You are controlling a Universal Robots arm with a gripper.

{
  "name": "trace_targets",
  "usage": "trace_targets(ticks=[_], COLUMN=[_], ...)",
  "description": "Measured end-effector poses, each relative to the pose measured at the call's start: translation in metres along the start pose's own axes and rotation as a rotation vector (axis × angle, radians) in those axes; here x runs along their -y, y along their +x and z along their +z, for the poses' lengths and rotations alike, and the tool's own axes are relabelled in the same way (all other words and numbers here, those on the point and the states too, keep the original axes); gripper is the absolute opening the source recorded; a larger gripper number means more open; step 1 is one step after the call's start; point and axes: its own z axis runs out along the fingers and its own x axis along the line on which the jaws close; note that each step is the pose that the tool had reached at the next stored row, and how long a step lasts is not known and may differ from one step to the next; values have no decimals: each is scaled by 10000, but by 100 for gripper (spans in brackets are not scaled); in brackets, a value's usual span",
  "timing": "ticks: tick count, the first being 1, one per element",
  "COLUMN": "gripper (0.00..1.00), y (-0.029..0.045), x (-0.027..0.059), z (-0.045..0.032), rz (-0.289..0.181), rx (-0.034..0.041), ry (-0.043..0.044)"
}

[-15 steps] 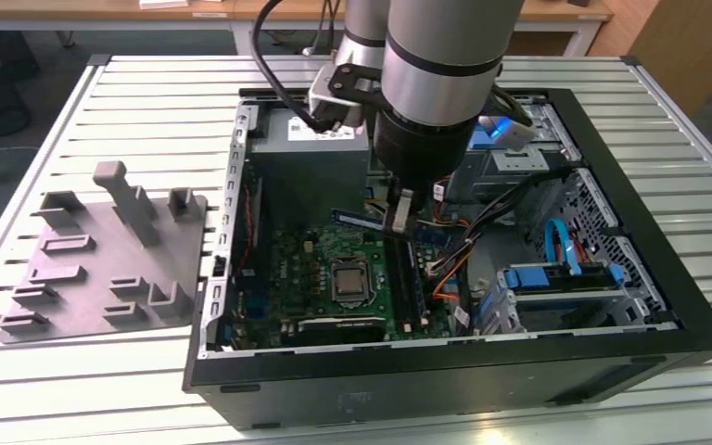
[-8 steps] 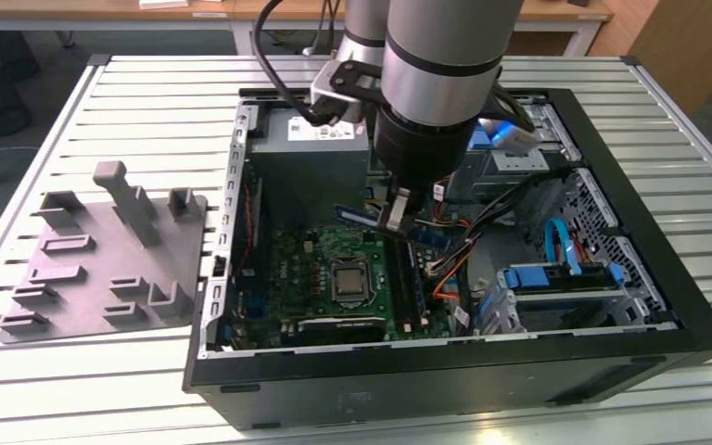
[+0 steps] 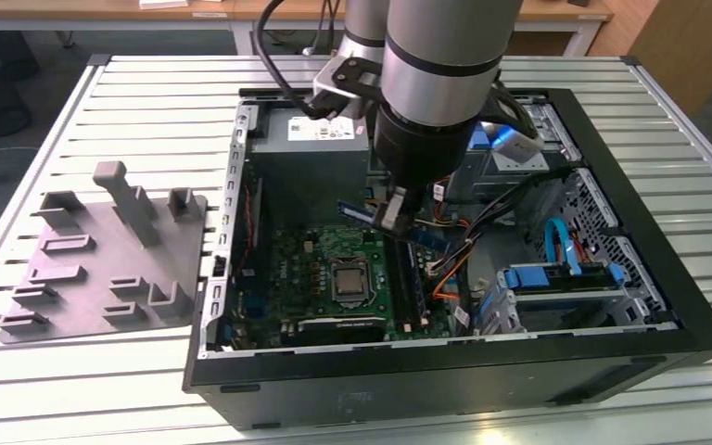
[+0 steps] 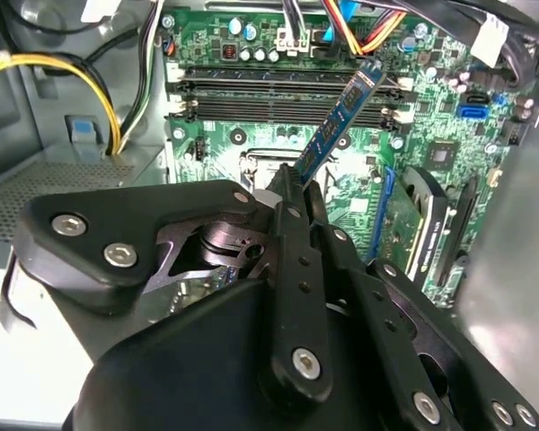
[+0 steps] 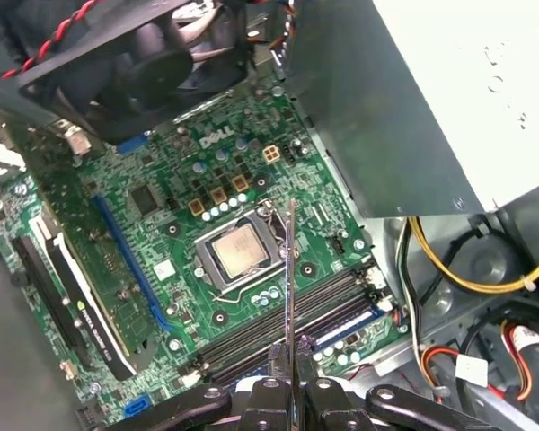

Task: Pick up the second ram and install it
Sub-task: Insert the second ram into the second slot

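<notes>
Your gripper [image 4: 301,190] is clamped on the ram [image 4: 340,117]. Its two black fingers [image 4: 289,224] are drawn in almost together, with only the thin board between them. They pinch it near its middle, and the stick juts out on both sides of the fingers.

In the second wrist view the ram runs at a slant away from the gripper. Its blue-green face with dark chips shows, and its far end lies over the slots [image 4: 278,94] in the picture. You cannot tell from that view whether it touches them.

In the first wrist view you see the ram [image 5: 291,269] edge-on as a thin line rising from the gripper [image 5: 290,377]. There it crosses the slots [image 5: 278,332] and ends beside the CPU [image 5: 238,253].

In the exterior view the gripper [image 3: 393,215] hangs inside the open case [image 3: 455,375]. It holds the ram [image 3: 428,235] in the air above the motherboard [image 3: 294,278], lying at an angle to the slots [image 3: 408,278] rather than in line with them. The ram is not seated in any slot.

The grey holder plate [image 3: 96,269] lies on the table [image 3: 59,399] to the exterior view's left of the case, well apart from the gripper.
</notes>
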Motion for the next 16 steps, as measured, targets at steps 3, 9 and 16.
trace_targets(ticks=[3,9,16], gripper=[14,14,14], y=[0,0,0], x=[0,0,0], z=[0,0,1], rz=[313,932,1650], rx=[10,27,47], ry=[15,44,78])
